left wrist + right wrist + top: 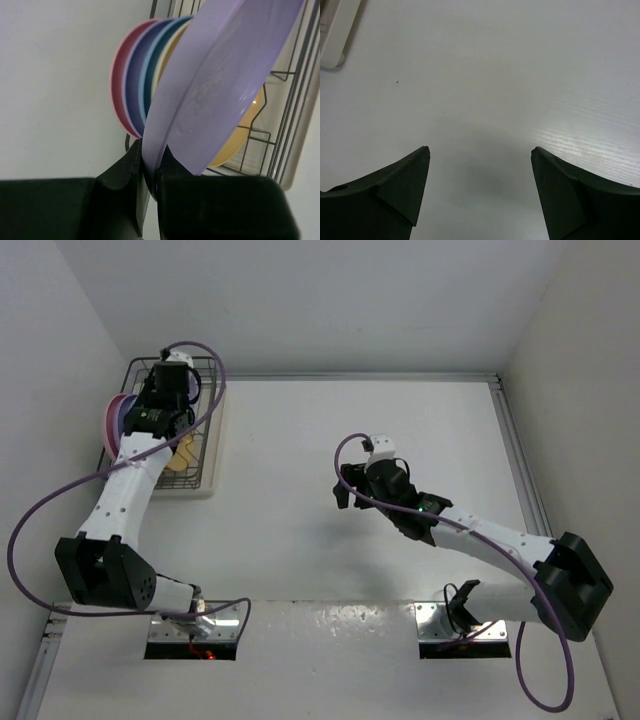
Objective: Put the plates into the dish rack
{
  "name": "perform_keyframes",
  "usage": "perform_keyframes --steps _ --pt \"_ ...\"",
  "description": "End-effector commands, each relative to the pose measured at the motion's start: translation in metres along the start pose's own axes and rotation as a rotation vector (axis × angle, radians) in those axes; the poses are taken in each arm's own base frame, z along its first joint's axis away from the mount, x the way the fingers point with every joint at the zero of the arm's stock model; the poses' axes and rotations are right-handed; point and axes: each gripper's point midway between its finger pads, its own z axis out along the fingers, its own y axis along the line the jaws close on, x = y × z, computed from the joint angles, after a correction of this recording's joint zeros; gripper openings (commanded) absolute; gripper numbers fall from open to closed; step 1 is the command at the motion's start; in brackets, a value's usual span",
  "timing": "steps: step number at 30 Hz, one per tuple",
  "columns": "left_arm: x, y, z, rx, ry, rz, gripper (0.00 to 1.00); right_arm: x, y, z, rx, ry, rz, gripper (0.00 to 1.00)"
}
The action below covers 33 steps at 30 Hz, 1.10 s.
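With the left pincer (150, 167) pinching the lilac plate (220, 85) by its rim, keep it upright and lower between free dish rack (213, 430) prongs — right pincer (480, 155) hangs spread, empty.

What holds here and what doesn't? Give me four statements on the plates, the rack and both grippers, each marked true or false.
1. The left gripper is shut on the rim of a lilac plate. True.
2. The right gripper holds a plate. False: it is open and empty above the bare table.
3. The pink plate lies flat on the table. False: it stands on edge at the end of the dish rack.
4. A blue plate stands on edge close to the pink plate. True.
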Motion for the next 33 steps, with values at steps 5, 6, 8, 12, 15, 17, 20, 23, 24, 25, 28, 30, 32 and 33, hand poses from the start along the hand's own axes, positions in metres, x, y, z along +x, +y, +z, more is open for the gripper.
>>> perform_keyframes --steps 5,6,8,12,15,17,20,23,24,25,28,30,32,33 --pt "0.006 0.017 0.022 -0.200 -0.020 -0.061 0.00 -0.009 -0.011 -0.007 0.043 -0.052 0.017 0.83" --pt "0.013 0.015 0.024 -0.210 -0.006 -0.054 0.00 -0.008 -0.015 -0.007 0.051 -0.052 0.025 0.83" --pt "0.017 0.014 0.029 -0.215 0.005 -0.051 0.00 -0.009 -0.016 -0.008 0.052 -0.056 0.037 0.83" --pt "0.034 0.009 0.036 -0.246 0.048 -0.044 0.00 -0.006 -0.020 -0.008 0.063 -0.053 0.037 0.83" --pt "0.038 0.012 0.035 -0.286 0.054 -0.087 0.00 -0.007 -0.021 -0.010 0.066 -0.056 0.036 0.83" --pt "0.038 0.011 0.034 -0.281 0.041 -0.141 0.00 -0.006 -0.022 -0.010 0.070 -0.056 0.038 0.83" --pt "0.053 -0.008 0.036 -0.197 0.049 -0.139 0.00 -0.005 -0.024 -0.010 0.077 -0.054 0.037 0.83" --pt "0.070 -0.026 0.040 -0.134 0.098 -0.135 0.00 -0.006 -0.025 -0.011 0.079 -0.058 0.033 0.83" --pt "0.081 -0.030 0.039 -0.112 0.137 -0.136 0.00 -0.008 -0.024 -0.012 0.078 -0.063 0.035 0.83" --pt "0.086 -0.040 0.042 -0.065 0.156 -0.129 0.00 -0.010 -0.026 -0.013 0.082 -0.071 0.030 0.83" --pt "0.095 -0.048 0.044 -0.051 0.182 -0.127 0.00 -0.010 -0.030 -0.015 0.097 -0.076 0.032 0.83" --pt "0.103 -0.044 0.048 -0.064 0.209 -0.132 0.01 -0.010 -0.032 -0.016 0.098 -0.078 0.033 0.83" --pt "0.103 -0.047 0.050 -0.053 0.218 -0.138 0.16 -0.009 -0.031 -0.018 0.097 -0.078 0.034 0.83" --pt "0.102 -0.043 0.049 -0.051 0.226 -0.141 0.27 -0.009 -0.031 -0.018 0.097 -0.076 0.031 0.83"
